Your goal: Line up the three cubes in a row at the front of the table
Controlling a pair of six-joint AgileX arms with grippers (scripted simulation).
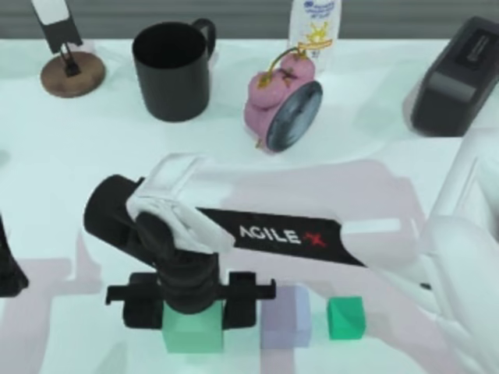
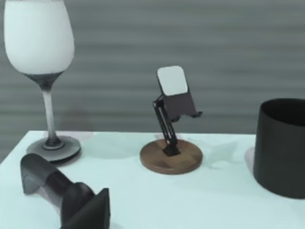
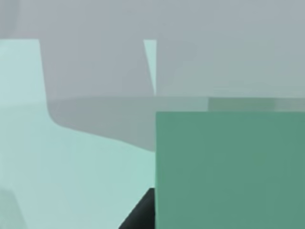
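The table (image 1: pixel 70 156) is seen from above as a pale surface crossed by faint pinkish-grey shapes; a broad bare stretch lies between the row of objects at its far edge and the cubes near its front edge. The right arm (image 1: pixel 288 234) is stretched across that stretch from the table's right side. The right gripper (image 1: pixel 192 300) is set down over the mint-green cube (image 1: pixel 193 327), the largest of the three; a dark finger (image 1: pixel 242 296) stands on either side of the cube's top, just wider than the cube. Whether the pads actually press on it cannot be told. In the right wrist view the mint-green cube (image 3: pixel 228 169) fills the near field, with bare table beside it.

Taking the mint-green cube as landmark, the lavender-blue cube (image 1: pixel 286 315) is placed just to its right with a narrow gap, and the small bright green cube (image 1: pixel 345 318) is placed beyond that, again slightly apart. All three lie close to the front edge. To the left of the mint-green cube the table is bare as far as the left gripper (image 1: pixel 9 269), which is parked at the left edge; its fingers cannot be judged.

Behind the mint-green cube, well apart, a black mug (image 1: pixel 171 70), a pink alarm clock (image 1: pixel 281 105), a phone stand (image 1: pixel 70 66) and a dark device (image 1: pixel 456 78) are ranged along the far edge.
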